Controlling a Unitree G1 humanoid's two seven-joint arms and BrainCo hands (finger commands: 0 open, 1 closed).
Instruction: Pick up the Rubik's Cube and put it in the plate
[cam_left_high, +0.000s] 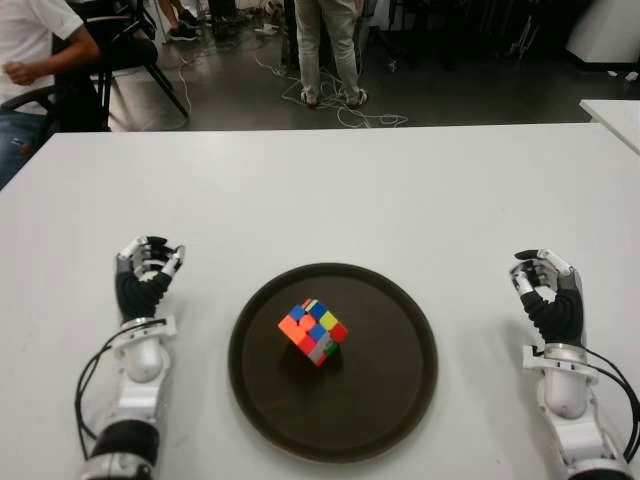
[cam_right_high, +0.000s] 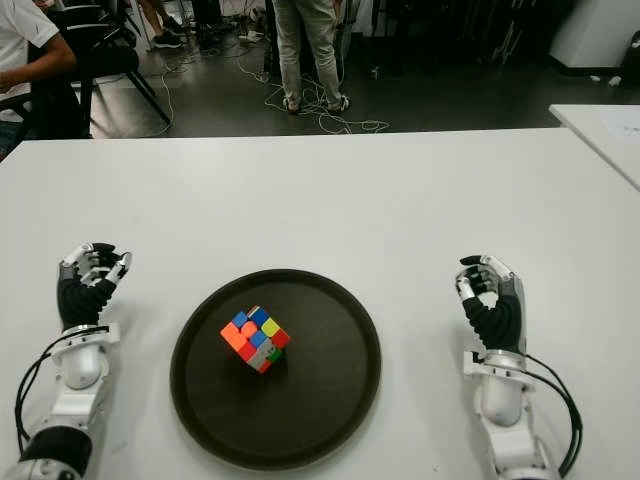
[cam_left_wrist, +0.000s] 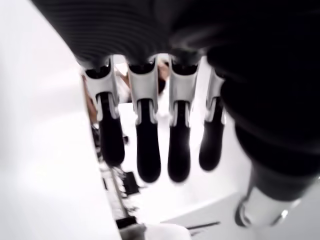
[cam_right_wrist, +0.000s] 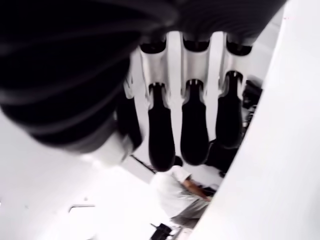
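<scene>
- Multicoloured plastic Rubik's Cube (cam_left_high: 314, 332): lies tilted on one edge or corner near the middle of the round dark-brown plate (cam_left_high: 405, 400), which sits on the white table (cam_left_high: 330, 190).
- Handling, as a judgement: the cube is likely light, rigid and smooth-faced; a hold across two opposite flat faces would be steadier than one on its corners, and the tilt means it may rock when touched.
- Left hand (cam_left_high: 147, 262): shows beside the plate on its left, well apart from the cube; in the left wrist view its fingers (cam_left_wrist: 148, 150) are curled in toward the thumb and hold nothing.
- Right hand (cam_left_high: 542, 276): shows beside the plate on its right, likewise well apart from the cube; its fingers (cam_right_wrist: 194, 135) are relaxed and empty.
- Task state, judged from the layout: the cube is already inside the plate, so placement appears done.
- Background: people (cam_left_high: 330, 45) beyond the table's far edge.
</scene>
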